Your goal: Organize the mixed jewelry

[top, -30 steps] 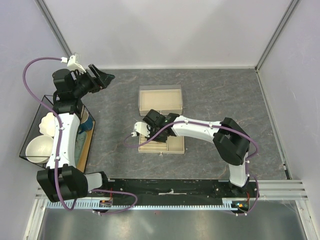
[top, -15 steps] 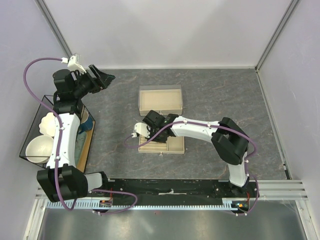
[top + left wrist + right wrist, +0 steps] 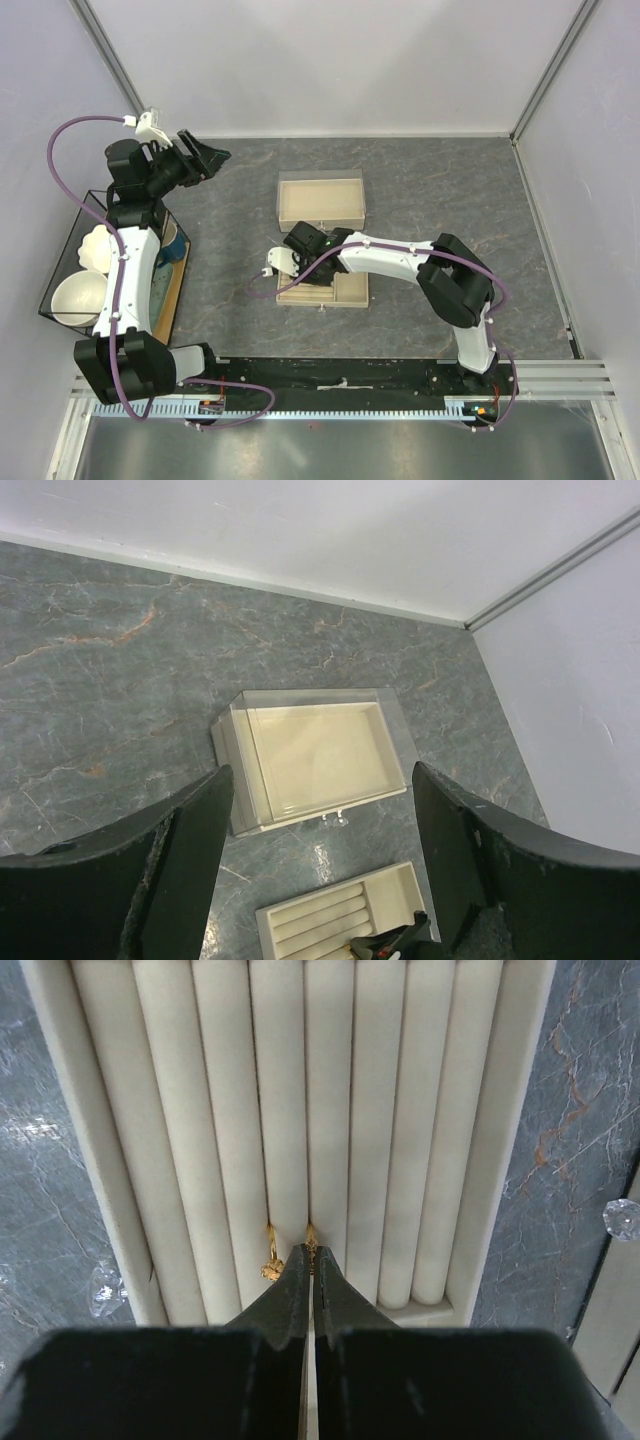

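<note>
While the left gripper (image 3: 322, 865) hangs with jaws spread, the right gripper (image 3: 308, 1252), jaws pressed together, points at a gold ring (image 3: 311, 1232) in the slotted tray (image 3: 440, 1110).

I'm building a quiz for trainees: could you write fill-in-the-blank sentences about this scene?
1. The left gripper is ___.
2. The right gripper is ___.
3. The slotted tray lies under the ___ gripper.
4. The ring in its slot is ___-coloured.
Missing: open; shut; right; gold.
</note>
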